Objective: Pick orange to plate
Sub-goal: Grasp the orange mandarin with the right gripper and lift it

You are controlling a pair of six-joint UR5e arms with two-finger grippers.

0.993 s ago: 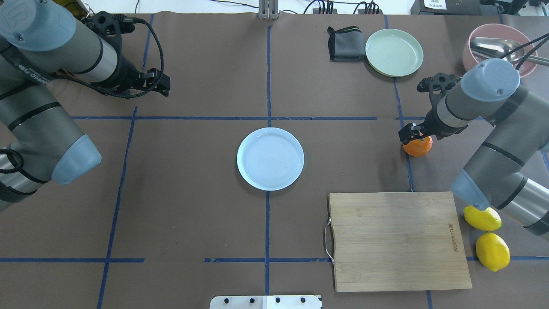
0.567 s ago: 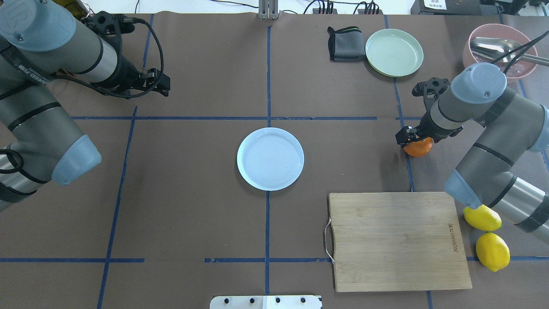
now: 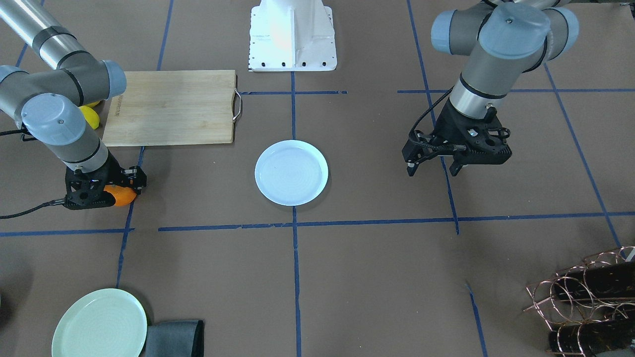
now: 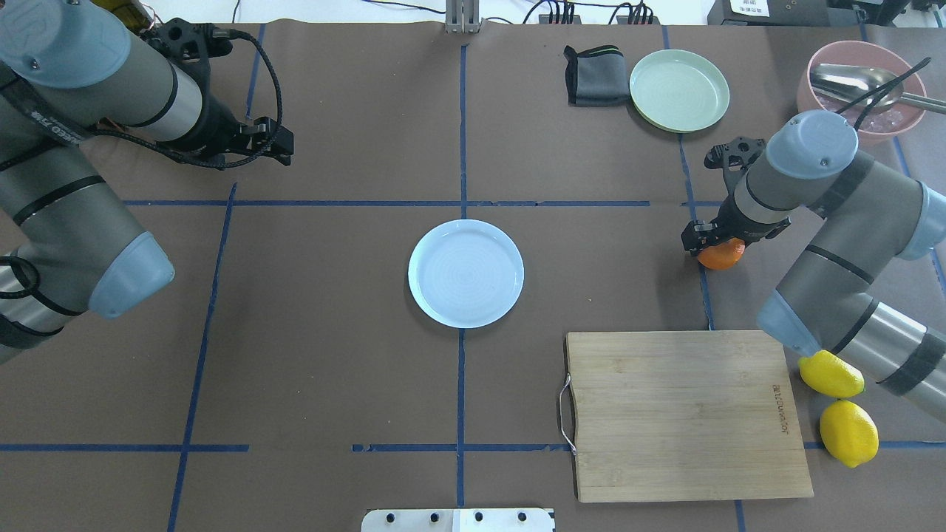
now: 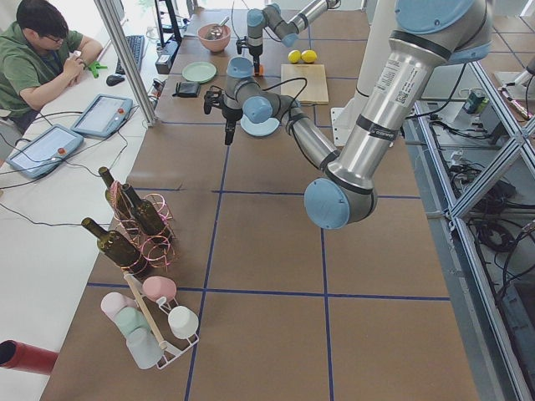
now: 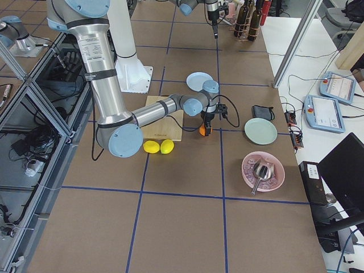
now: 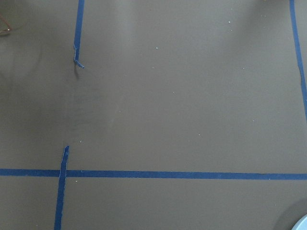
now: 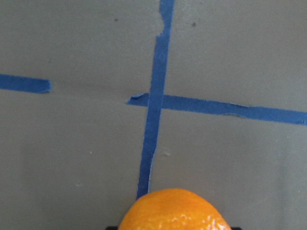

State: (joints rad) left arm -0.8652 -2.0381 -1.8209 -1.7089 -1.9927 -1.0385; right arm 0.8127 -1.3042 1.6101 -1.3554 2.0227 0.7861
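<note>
Lowered further over the orange [image 4: 723,257], the right gripper [image 4: 715,246] straddled it, grip indiscernible; left gripper [image 3: 432,170] hung open, empty.

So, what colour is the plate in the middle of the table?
The plate is pale bluish-white, plain and glossy. The overhead exterior view shows it best.

Orange [image 4: 722,256] bright orange; plate [image 4: 465,273] pale bluish-white; lemons [image 4: 848,432] yellow; table [image 4: 332,369] brown; tape [image 4: 460,133] blue grid.

Robotics lab: blue-taped table [image 4: 332,369], seated operator [image 5: 40,63], teach pendants [image 5: 102,114].
</note>
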